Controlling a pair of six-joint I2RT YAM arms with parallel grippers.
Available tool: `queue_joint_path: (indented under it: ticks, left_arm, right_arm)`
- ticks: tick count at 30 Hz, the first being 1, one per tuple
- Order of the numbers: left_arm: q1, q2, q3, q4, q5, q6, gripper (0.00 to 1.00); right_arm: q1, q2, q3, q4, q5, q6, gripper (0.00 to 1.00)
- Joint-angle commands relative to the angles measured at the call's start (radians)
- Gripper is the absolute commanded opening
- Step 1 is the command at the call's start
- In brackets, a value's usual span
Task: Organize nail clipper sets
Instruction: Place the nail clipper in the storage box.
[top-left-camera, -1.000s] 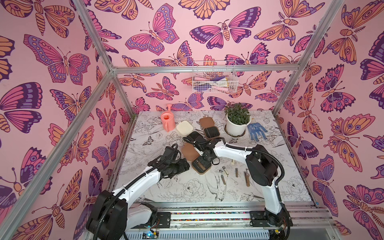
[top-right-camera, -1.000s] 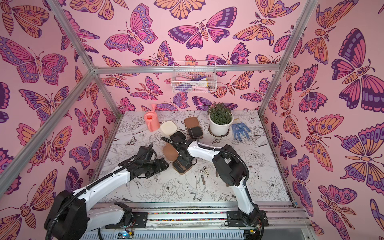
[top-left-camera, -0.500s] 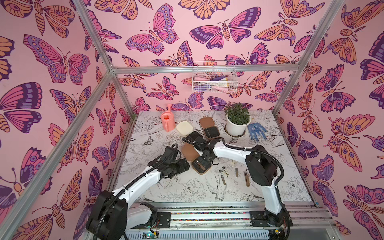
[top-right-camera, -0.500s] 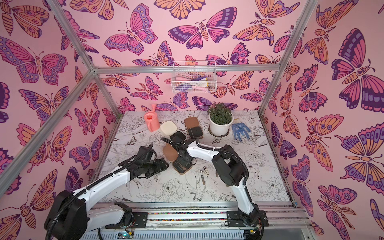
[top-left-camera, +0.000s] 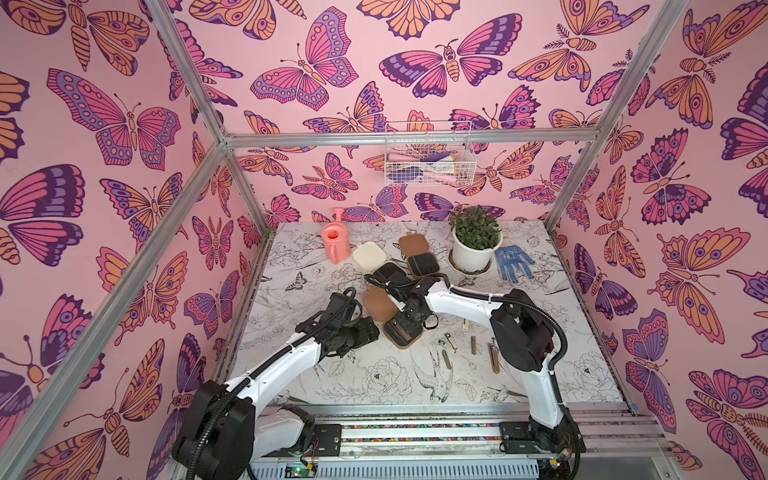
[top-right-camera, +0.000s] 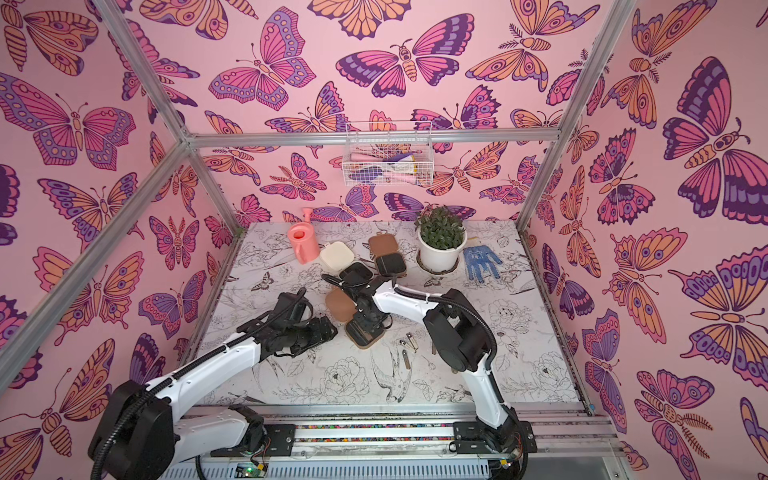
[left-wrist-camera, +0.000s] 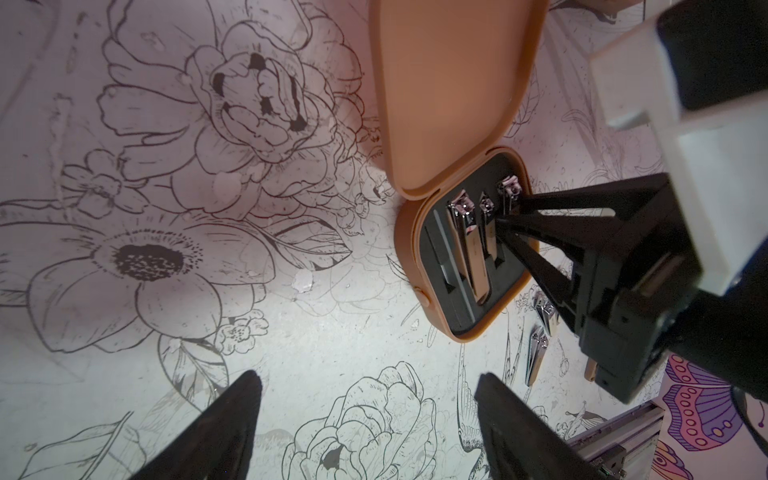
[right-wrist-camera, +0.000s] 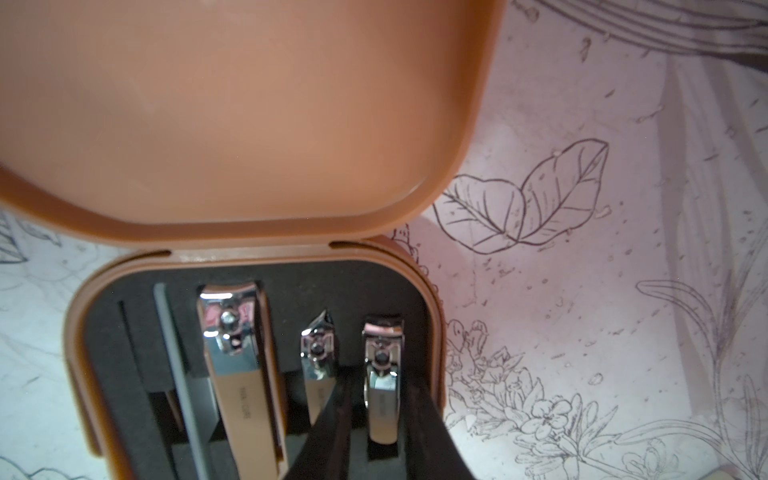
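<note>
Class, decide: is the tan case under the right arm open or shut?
Open: the tan case has its lid swung back, baring clippers inside.

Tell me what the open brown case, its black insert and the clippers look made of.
Case: likely matte plastic or silicone, smooth with soft sheen. Insert: probably foam, dull black with cut slots. Clippers: polished metal, mirror reflections.

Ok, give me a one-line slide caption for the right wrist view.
Right gripper straddling a small clipper seated in the open tan case.
</note>
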Motion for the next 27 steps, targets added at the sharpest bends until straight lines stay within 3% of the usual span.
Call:
queue_joint_path:
  ticks: [1,17,23,27]
  left_arm:
    - [-0.006,0.004,-0.003,-0.017,-0.013,0.001,0.83]
    - [-0.006,-0.015,-0.018,-0.017,-0.017,-0.001,0.83]
    - [-0.006,-0.017,-0.019,-0.017,-0.019,-0.004,0.83]
    - [-0.006,-0.018,-0.019,-0.017,-0.019,-0.004,0.83]
  right_arm:
    - [0.002,0.020,0.013,-0.061,-0.017,0.005,0.26]
    - [0.001,-0.010,0.069,-0.057,-0.079,0.017,0.26]
    - [-0.004,-0.006,0.094,-0.053,-0.062,0.019,0.14]
    - [-0.012,0.007,0.125,-0.072,-0.056,0.021,0.15]
